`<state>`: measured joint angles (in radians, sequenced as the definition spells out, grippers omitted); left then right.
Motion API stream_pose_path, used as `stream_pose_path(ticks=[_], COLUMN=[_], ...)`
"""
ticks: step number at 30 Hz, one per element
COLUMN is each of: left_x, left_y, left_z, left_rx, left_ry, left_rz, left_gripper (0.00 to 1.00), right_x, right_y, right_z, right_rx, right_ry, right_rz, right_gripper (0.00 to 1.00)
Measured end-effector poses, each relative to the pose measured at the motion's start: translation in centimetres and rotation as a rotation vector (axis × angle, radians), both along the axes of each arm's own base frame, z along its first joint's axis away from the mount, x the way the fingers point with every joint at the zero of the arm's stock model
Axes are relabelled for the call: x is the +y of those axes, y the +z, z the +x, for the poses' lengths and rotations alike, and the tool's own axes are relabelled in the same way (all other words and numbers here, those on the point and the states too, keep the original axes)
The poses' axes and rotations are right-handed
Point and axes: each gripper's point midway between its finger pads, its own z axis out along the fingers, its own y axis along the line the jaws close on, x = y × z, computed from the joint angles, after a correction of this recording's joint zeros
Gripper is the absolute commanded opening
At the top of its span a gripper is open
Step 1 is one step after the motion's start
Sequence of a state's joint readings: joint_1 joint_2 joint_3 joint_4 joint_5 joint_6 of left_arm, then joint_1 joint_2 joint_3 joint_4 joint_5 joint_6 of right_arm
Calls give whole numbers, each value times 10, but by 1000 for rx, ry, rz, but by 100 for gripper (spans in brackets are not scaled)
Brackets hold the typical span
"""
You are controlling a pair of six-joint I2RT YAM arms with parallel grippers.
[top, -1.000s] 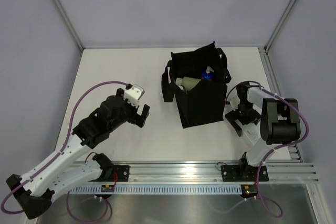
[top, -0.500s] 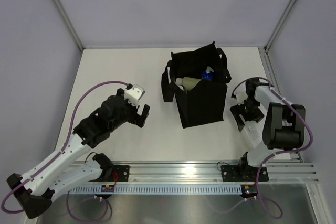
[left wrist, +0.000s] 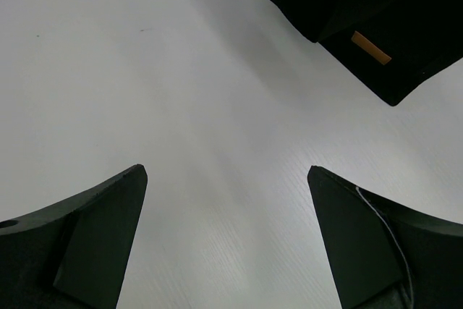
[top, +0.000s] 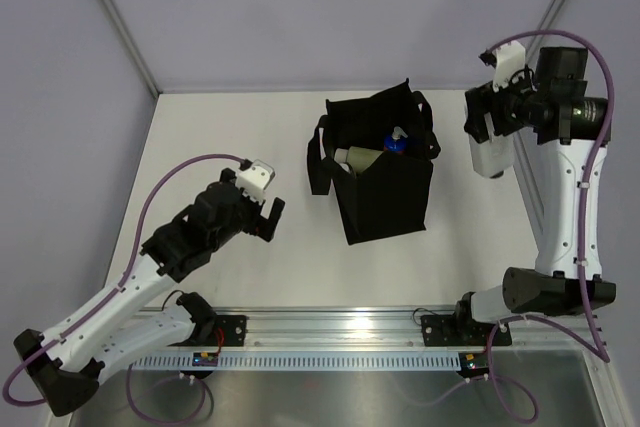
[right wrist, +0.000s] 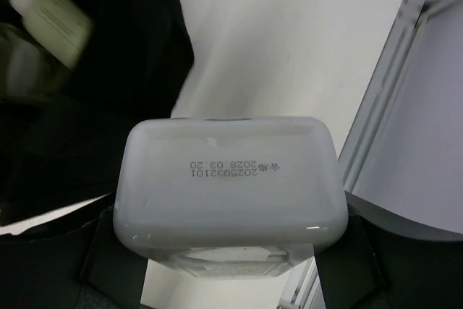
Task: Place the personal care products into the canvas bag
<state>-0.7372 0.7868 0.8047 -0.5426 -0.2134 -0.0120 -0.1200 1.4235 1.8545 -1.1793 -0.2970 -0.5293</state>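
Note:
The black canvas bag stands upright mid-table with its mouth open. Inside it show a pale cream bottle and a blue-and-white bottle. My right gripper is raised high to the right of the bag and is shut on the flat white bottle. In the right wrist view the bottle's base fills the middle, with the bag at the left and the cream bottle in it. My left gripper is open and empty above bare table, left of the bag.
A metal frame post and rail run along the table's right edge, close to my right arm. The table's front edge carries a slotted aluminium rail. Grey walls close in the left, back and right sides.
My right gripper has lifted the flat white bottle from the table at the bag's right side and swung it up and back. The left arm has not moved.

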Motion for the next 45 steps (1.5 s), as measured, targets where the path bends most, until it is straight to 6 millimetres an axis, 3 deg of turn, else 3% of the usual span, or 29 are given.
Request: stream_pose_path(ticks=[2, 7, 9, 12, 16, 21, 25, 28, 32, 39, 42, 43, 45], left_x=[1, 4, 6, 7, 7, 7, 7, 7, 7, 6, 7, 7, 6], left_y=[-1, -2, -2, 0, -1, -1, -1, -1, -1, 0, 0, 1, 2], left_z=[1, 2, 1, 2, 3, 3, 3, 3, 3, 2, 2, 2, 2], left_rx=[-2, -16, -24, -39, -46, -47, -48, -49, -49, -50, -52, -53, -55], left_ry=[5, 20, 26, 25, 24, 23, 22, 19, 16, 12, 12, 11, 9], left_rz=[2, 0, -1, 0, 3, 5, 8, 10, 11, 8, 7, 5, 1], left_gripper=[99, 99, 99, 99, 99, 99, 99, 99, 99, 99, 99, 99, 99], right_x=[22, 113, 151, 182, 213, 237, 228, 215, 203, 224, 238, 240, 241], right_y=[34, 103, 114, 118, 98, 43, -4, -24, -41, -66, -72, -76, -86], right_z=[7, 28, 30, 39, 58, 85, 97, 95, 79, 61, 57, 57, 58], right_rx=[-77, -251, -280, -297, -268, -160, -54, 1, 82, 136, 146, 159, 181], right_ry=[68, 314, 407, 468, 504, 504, 467, 462, 505, 617, 634, 634, 624], right_rz=[17, 110, 150, 179, 186, 152, 53, -38, -128, -211, -199, -201, -205], right_gripper=[0, 0, 0, 0, 0, 0, 0, 0, 3, 28, 55, 70, 82])
